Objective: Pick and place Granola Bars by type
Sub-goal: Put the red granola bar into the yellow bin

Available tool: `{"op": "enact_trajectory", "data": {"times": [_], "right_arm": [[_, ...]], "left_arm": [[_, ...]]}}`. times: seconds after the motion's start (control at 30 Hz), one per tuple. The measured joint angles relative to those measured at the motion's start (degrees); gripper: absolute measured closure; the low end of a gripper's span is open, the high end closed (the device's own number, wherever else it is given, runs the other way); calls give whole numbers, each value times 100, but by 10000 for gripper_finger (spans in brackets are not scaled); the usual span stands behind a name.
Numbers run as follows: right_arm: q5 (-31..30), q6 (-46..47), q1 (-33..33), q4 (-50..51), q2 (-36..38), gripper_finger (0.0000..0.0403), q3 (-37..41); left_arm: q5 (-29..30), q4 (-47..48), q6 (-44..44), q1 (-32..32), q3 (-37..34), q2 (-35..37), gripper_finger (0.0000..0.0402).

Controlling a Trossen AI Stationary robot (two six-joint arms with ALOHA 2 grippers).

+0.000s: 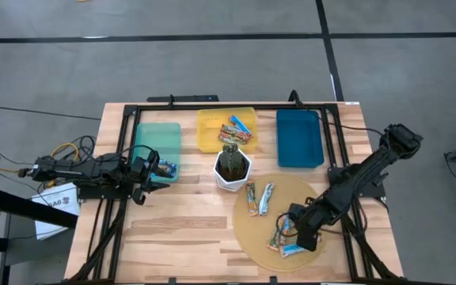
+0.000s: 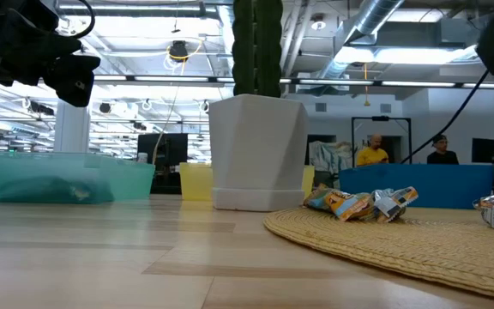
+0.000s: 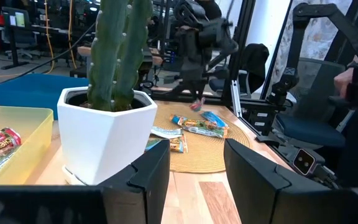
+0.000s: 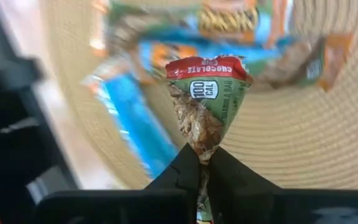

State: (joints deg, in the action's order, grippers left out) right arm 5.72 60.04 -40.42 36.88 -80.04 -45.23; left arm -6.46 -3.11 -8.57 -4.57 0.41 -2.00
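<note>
Right gripper (image 4: 201, 163) over mat (image 1: 252, 237) at 5 o'clock, jaws pinched on green bar (image 4: 207, 102), loose bars (image 1: 260, 198) on mat, more in yellow bin (image 1: 208, 131), left gripper (image 1: 150, 170) at 9 o'clock by teal bin (image 1: 153, 134), jaws partly apart, empty, cactus pot (image 1: 232, 168) central

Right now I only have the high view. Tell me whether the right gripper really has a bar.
Observer: Yes. In the right wrist view, the right gripper is shut around the middle of a green-wrapped granola bar, with the woven mat behind it.
Operator: Read me its label.
Observer: It has a red band across the far end, with "100 CAL" printed below it.
Operator: Report the left gripper.
Observer: In the left wrist view, the left gripper is open with nothing between its fingers, and it faces the white pot.
</note>
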Motion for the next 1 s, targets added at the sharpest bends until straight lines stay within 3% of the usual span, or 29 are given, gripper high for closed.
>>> {"op": "enact_trajectory", "data": {"times": [0.27,0.57,0.87,1.0], "right_arm": [[-288,-77,407,-620,964,393,0],[-605,-853,1071,-1833,1852,397,0],[-597,-1739,1650,-3670,2322,400,0],[-585,-1858,1778,-4007,2467,398,0]], "left_arm": [[0,0,1,1,-1,1,257],[-1,0,1,0,-1,1,257],[0,0,1,0,-1,1,257],[0,0,0,1,1,2,257]]}}
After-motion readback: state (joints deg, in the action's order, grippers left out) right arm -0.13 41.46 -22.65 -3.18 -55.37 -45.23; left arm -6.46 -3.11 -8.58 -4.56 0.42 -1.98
